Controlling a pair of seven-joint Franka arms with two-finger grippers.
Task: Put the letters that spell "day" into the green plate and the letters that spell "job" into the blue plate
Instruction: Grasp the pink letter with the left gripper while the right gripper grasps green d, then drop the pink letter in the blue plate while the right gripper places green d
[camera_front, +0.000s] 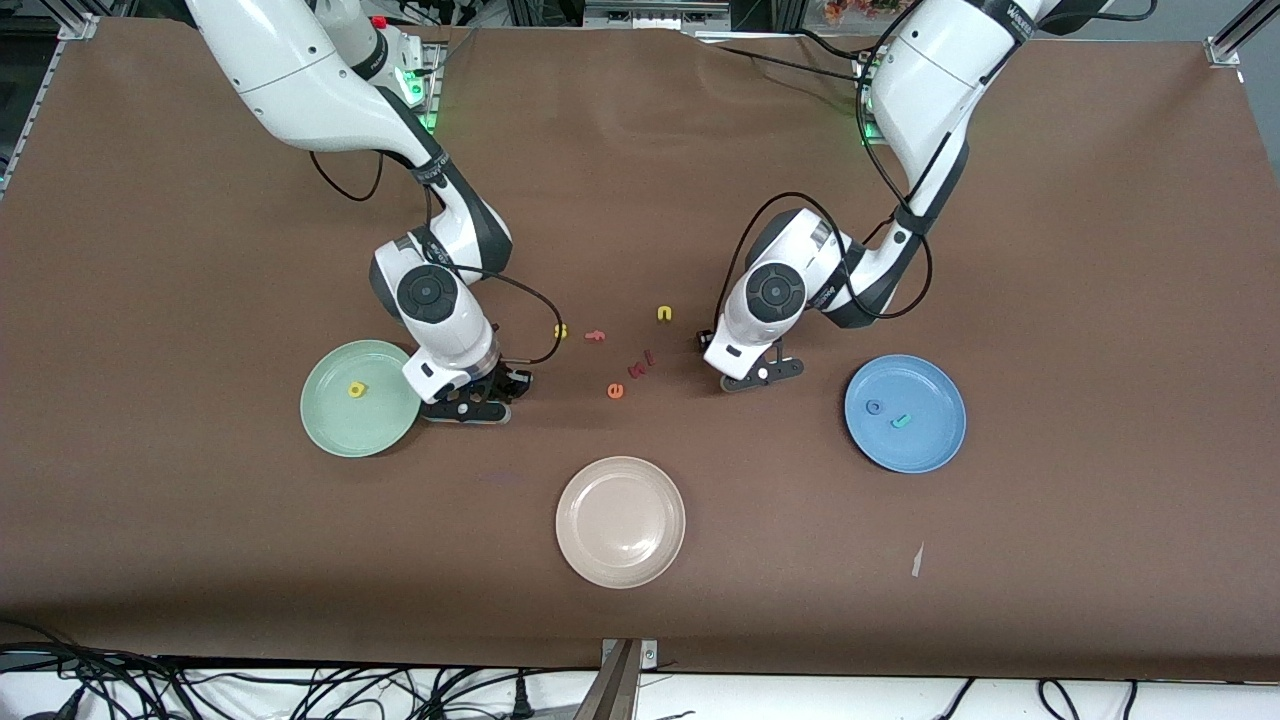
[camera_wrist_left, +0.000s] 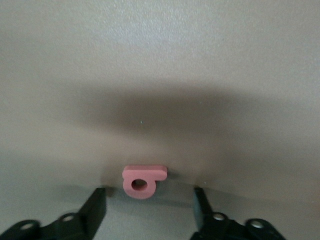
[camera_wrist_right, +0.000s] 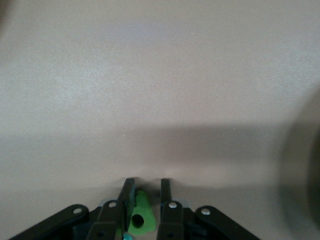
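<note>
**Two plates part-filled, both grippers low at the worktop**

Three round plates lie on the brown worktop (camera_front: 1050, 200). Taking the beige plate (camera_front: 620, 521) as landmark: the green plate (camera_front: 361, 398) lies farther from the front camera than it, toward the right arm's end, pale mint with a shallow rim, and holds a tiny yellow "a" (camera_front: 357, 390). The blue plate (camera_front: 905, 413) lies toward the left arm's end, medium blue, holding a blue ring "o" (camera_front: 874, 407) and a teal "j" (camera_front: 901, 421).

The right gripper (camera_front: 476, 398) sits just beside the green plate; its jaws are partly open around a flat green letter (camera_wrist_right: 140, 216) with a round hole, seemingly the "d".

The left gripper (camera_front: 752, 372) is down at the worktop between the blue plate and the loose letters. Its jaws stand apart on either side of a salmon-pink "b" (camera_wrist_left: 143, 180), which lies flat and untouched.

Loose letters (camera_front: 615, 391) lie scattered farther from the camera than the beige plate.
</note>
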